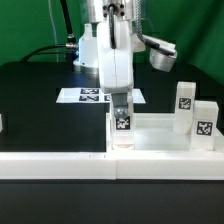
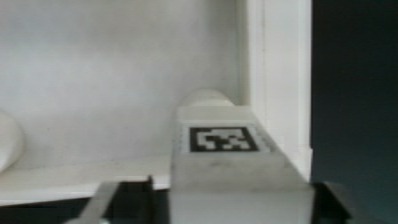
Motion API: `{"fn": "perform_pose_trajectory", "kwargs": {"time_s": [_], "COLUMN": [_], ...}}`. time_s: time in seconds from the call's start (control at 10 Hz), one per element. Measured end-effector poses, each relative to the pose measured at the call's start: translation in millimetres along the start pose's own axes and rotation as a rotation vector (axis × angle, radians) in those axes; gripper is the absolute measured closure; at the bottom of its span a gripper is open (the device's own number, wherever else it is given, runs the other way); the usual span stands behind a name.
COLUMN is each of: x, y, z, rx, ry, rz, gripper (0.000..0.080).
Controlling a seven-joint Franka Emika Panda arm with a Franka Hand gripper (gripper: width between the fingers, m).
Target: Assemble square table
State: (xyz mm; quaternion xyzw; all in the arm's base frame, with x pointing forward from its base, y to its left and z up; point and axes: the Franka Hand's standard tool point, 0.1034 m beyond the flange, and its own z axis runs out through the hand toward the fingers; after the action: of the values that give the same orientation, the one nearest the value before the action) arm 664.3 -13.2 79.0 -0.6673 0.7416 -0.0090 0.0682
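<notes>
Standing upright in a near corner of the square table top (image 1: 150,135), right against its raised rim, with a tag facing the exterior camera: one short white leg (image 1: 122,122). Sitting flat on the black table (image 1: 30,100), just behind the long white rail (image 1: 60,165) running along the front edge. Showing, in the wrist view, the same leg (image 2: 222,140) rising beside the rim wall (image 2: 276,80), its tag plainly readable. Hanging directly over that leg, with fingers reaching down on either side of its upper part: the gripper (image 1: 120,100). Appearing as dark finger edges flanking the leg in the wrist view, yet not revealing whether pinching or parting; cannot tell from these pictures. Standing upright at the top's far side, toward the exterior view's right, two more tagged legs (image 1: 186,97) (image 1: 204,120), apparently already fitted. Lying beyond the top, flat on the table: the marker board (image 1: 95,96). Judging progress as late: one leg seemingly being seated in its corner socket, two other legs already in place, with a fourth not visible here.
</notes>
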Motion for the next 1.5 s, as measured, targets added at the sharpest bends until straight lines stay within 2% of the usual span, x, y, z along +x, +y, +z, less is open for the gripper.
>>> {"fn": "perform_pose_trajectory", "kwargs": {"time_s": [0.1,0.2,0.3,0.5,0.8,1.0,1.2,1.3,1.4,1.5], "x": [-0.2,-4.2,-9.4,-11.6,-8.6,-8.0,-8.2,-7.9,-8.1,-8.4], "y": [0.3,1.1,0.1,0.6,-1.7,-3.2,-4.4,-4.4,-4.4,-4.4], "z": [0.3,2.5,2.5,2.9,2.3,1.9,1.7,1.7,1.7,1.8], "rx": [-0.003,-0.018,-0.039,-0.047,-0.042,-0.075,-0.077,-0.077,-0.075,-0.068], "ry": [0.007,0.035,0.05,0.045,0.057,0.089,0.097,0.098,0.097,0.098], "rz": [-0.072,-0.262,-0.487,-0.683,-1.007,-1.305,-1.347,-1.347,-1.327,-1.232], "gripper": [0.0255,0.0171,0.0156,0.0151,0.015,0.015,0.015,0.0279,0.0279,0.0414]}}
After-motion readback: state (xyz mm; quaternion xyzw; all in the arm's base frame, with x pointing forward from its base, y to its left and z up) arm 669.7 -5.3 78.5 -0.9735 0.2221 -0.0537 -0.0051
